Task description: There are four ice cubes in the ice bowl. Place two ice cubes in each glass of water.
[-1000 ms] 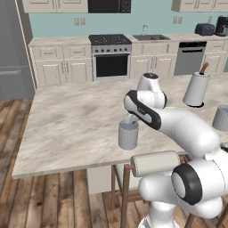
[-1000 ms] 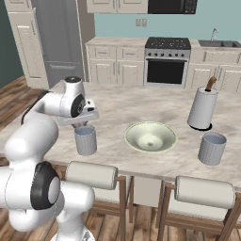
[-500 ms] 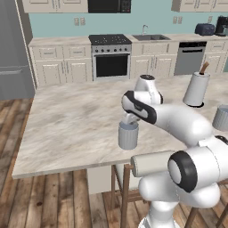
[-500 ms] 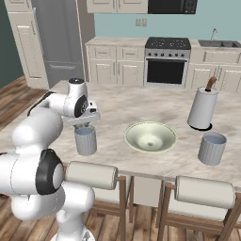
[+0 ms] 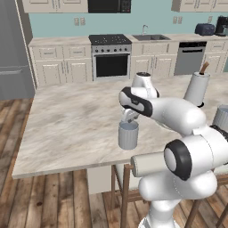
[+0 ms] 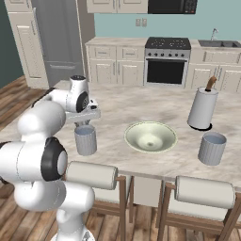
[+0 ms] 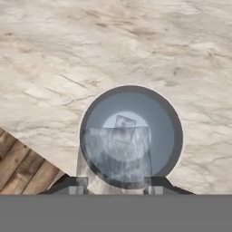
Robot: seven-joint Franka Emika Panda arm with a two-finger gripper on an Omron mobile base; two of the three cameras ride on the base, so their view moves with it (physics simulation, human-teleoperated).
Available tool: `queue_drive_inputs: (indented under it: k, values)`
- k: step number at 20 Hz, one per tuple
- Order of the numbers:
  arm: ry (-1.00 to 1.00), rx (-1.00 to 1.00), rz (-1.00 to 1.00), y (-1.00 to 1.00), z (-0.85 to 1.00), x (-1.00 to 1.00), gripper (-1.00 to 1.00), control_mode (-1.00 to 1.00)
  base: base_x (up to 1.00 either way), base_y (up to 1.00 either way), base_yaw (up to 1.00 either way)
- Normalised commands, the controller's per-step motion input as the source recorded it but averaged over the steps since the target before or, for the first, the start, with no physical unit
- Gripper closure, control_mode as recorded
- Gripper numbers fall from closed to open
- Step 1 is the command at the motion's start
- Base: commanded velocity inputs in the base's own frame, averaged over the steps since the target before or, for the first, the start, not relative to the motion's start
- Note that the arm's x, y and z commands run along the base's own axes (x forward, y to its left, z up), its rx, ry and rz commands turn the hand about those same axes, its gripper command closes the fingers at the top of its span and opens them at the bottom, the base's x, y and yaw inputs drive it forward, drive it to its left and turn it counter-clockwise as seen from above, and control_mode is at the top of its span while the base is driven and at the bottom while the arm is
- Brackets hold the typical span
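The gripper (image 7: pixel 115 190) hangs directly above the left glass of water (image 6: pixel 85 139), so that whatever it lets go would drop straight into the opening. In the hand view its fingers (image 7: pixel 81 185) stand part-way apart with a pale, translucent ice cube (image 7: pixel 118 152) between them, so they appear to be gripping it over the water. A second, smaller-looking cube (image 7: pixel 124 129) lies beneath, seemingly already inside the glass.

This glass stands near the front edge of the worktop (image 5: pixel 71 120), a short grey-blue cylinder with faintly ribbed sides and a light blue top. Its twin, the right glass (image 6: pixel 212 148), stands well apart, just in front of the tall white holder (image 6: pixel 203 108) with its brown-handled utensil. Between the two glasses rests the ice bowl (image 6: pixel 150 138), wide, shallow, smooth and pale green-white; whether cubes remain in it is too small to tell. The worktop is a flat marbled slab, beige with darker veins.

My judgement: this is the second cube for the left glass, about to be dropped.
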Motion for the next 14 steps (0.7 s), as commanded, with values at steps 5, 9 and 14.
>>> queue_drive_inputs:
  k: [5, 9, 14]
  values:
    - [0.0, -0.02, 0.02, 0.0, -0.15, 0.0, 1.0, -1.0, 0.0, 0.0, 0.0]
    - [0.01, -0.02, 0.03, 0.0, -0.25, 0.06, 1.0, -1.0, 0.0, 0.0, 0.0]
    - [0.03, -0.01, 0.03, 0.0, -0.24, 0.14, 1.0, -1.0, 0.0, 0.0, 0.0]
